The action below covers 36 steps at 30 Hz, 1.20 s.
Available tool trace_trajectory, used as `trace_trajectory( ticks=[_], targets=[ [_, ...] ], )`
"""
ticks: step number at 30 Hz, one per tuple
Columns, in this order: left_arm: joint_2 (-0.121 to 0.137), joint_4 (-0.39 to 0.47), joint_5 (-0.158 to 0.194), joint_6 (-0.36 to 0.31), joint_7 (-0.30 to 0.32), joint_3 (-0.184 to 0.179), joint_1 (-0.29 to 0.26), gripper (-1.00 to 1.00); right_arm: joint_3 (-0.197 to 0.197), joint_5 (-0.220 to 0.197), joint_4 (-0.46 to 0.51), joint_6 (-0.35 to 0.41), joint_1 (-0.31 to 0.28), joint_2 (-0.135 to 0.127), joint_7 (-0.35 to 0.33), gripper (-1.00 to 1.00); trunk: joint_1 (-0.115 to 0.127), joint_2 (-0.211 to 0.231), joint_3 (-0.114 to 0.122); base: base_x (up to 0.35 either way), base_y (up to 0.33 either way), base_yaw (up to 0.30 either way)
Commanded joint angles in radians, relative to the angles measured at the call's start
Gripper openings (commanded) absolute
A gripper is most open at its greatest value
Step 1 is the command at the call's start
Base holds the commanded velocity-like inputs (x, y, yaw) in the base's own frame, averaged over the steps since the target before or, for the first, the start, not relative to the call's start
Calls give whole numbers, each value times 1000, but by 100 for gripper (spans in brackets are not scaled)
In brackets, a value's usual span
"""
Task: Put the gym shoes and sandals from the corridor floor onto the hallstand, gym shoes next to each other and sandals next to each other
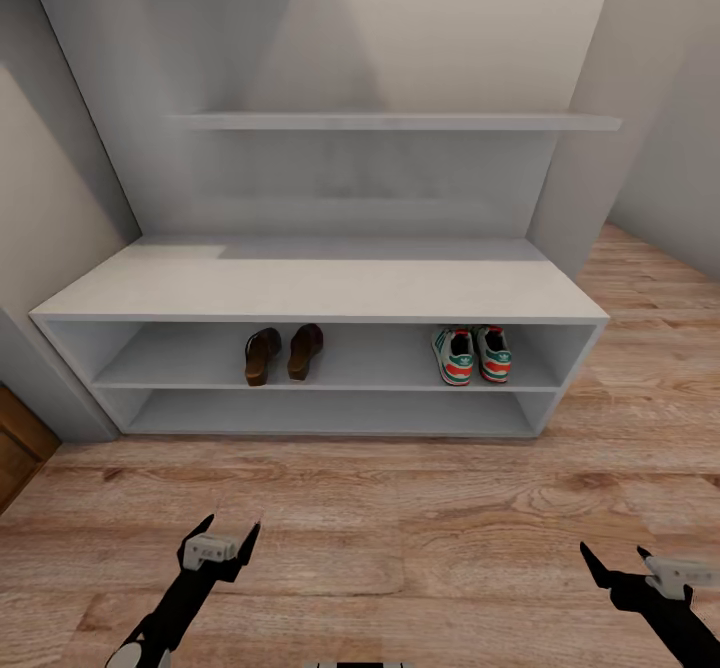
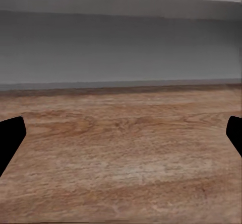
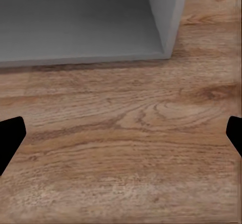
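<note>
The rack (image 1: pixel 320 293) is set against the wall, on the floor (image 1: pixel 400 538). On its upper shelf, two sandals (image 1: pixel 284 353) are placed side by side toward the left, and two gym shoes (image 1: pixel 471 353) side by side toward the right, well apart from the sandals. A wall shelf (image 1: pixel 395 121) is mounted above.

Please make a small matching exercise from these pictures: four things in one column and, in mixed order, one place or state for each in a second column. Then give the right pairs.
Things:
1. two sandals
2. two gym shoes
3. left gripper
4. wall shelf

Places or states:
a. upper tier of the rack, toward its right end
b. open, above bare floor
c. on the wall above the rack
d. upper tier, left of middle

Pairs: 1-d, 2-a, 3-b, 4-c
</note>
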<state>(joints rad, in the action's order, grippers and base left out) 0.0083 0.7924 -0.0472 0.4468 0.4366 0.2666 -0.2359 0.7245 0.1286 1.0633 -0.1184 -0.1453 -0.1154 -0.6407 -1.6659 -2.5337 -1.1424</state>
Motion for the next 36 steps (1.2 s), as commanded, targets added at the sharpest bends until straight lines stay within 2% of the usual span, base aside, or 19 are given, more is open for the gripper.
trace_trajectory(
  ticks=[1,4,5,6,7,8,15,19,22,28,31,32,35,36],
  targets=[
    [-1,-1,-5,4,5,4,-1,100,3,10,-1,-7,-1,0,-3,100,0,0,-1,0,0,0],
    [0,-31,-4,23,-9,21,-7,100,-61,10,-21,-24,-1,1,92,100,0,0,-1,0,0,0],
    [0,-31,-4,23,-9,21,-7,100,-61,10,-21,-24,-1,1,92,100,0,0,-1,0,0,0],
    [0,-38,-3,27,-14,28,-9,100,-87,10,-26,-27,0,1,124,100,0,0,-1,0,0,0],
    [1,-50,-3,34,-25,45,-12,100,-155,8,-34,-35,3,1,210,100,0,0,-1,0,0,0],
    [1,-53,-2,35,-29,50,-13,100,-171,8,-35,-36,4,1,233,100,0,0,-1,0,0,0],
    [0,-61,-3,37,-45,66,-18,100,-218,7,-37,-41,6,1,312,100,0,0,-1,0,0,0],
    [-2,-65,-5,36,-75,68,-25,100,-228,8,-40,-42,7,4,346,100,0,0,-1,0,0,0],
    [-4,-81,-6,36,-119,67,-36,100,-237,9,-42,-42,6,17,405,100,0,0,-1,0,0,0],
    [-4,-102,-7,35,-149,66,-51,100,-252,10,-43,-42,5,32,472,100,0,0,-1,0,0,0],
    [-4,-120,-8,33,-164,65,-66,100,-282,11,-44,-43,5,42,540,100,0,0,-1,0,0,0],
    [-4,-120,-8,33,-164,65,-66,100,-282,11,-44,-43,5,42,540,100,0,0,-1,0,0,0],
    [-5,-129,-9,28,-172,64,-74,100,-323,10,-44,-43,5,46,594,100,0,0,-1,0,0,0],
    [-5,-129,-9,28,-172,64,-74,100,-323,10,-44,-43,5,46,594,100,0,0,-1,0,0,0]
  ],
)
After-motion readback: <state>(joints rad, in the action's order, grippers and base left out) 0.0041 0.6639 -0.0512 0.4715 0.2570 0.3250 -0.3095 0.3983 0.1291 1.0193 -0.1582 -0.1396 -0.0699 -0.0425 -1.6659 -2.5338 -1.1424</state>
